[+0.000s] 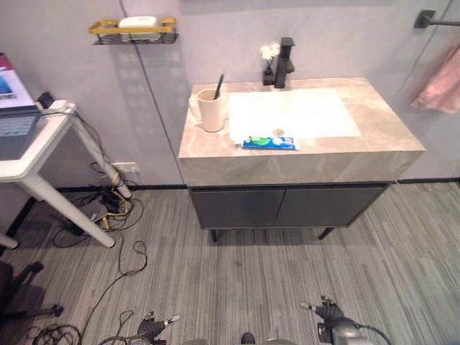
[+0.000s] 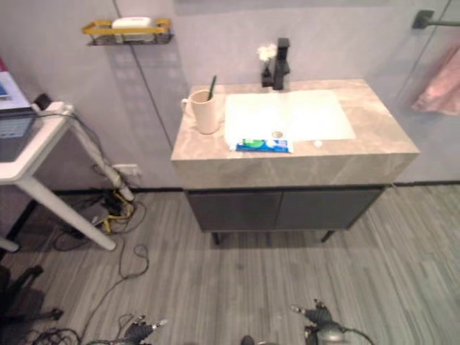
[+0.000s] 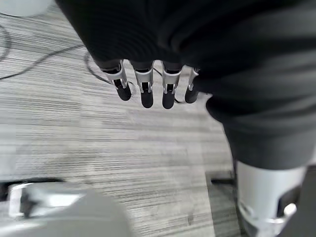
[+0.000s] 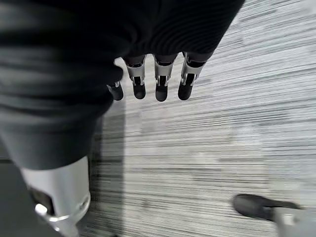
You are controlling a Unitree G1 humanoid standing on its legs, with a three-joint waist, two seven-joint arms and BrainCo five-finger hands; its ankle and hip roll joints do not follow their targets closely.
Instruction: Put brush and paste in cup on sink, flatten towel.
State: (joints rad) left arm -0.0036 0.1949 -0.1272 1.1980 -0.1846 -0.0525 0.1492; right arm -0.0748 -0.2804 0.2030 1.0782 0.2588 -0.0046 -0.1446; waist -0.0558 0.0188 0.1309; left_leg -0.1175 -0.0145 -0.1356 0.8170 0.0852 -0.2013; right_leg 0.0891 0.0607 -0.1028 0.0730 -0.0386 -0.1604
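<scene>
1. The brush [image 1: 218,86] was seen standing in the cup [image 1: 211,109], which stood on the surface [image 1: 374,118] to the left of the sink [image 1: 295,113]; that part was judged done.
2. The paste [image 1: 269,142] was seen lying flat on the front rim of the sink, well apart from the cup; it was judged still to be put in.
3. The towel [image 1: 438,86] was seen hanging bunched below a rail [image 1: 431,20] on the wall to the right; flattening was judged not yet done.
4. The left hand [image 3: 148,84] and the right hand [image 4: 158,79] were seen low over the floor [image 1: 251,280], far from the sink, their fingers straight, side by side, and nothing was held.
5. The straight fingers were shown plainly in the wrist views; in the eye views the hands were seen only small at the bottom edge, while the sink things were shown there.
</scene>
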